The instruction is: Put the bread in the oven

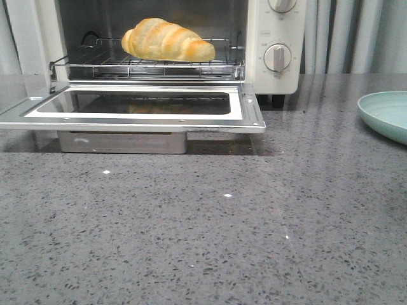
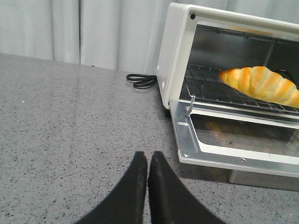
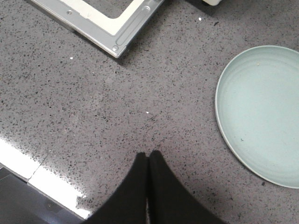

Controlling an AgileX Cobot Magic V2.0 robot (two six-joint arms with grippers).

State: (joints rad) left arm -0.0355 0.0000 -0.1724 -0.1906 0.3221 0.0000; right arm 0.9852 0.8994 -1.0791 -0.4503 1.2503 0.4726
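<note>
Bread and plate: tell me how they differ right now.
The bread is a golden-yellow crescent with orange-brown bands; the plate is a pale green round dish. The bread lies on the wire rack inside the open oven; the plate rests on the grey countertop, right of the oven. The bread is plump and raised; the plate is shallow and empty. Neither is touched by a gripper.
</note>
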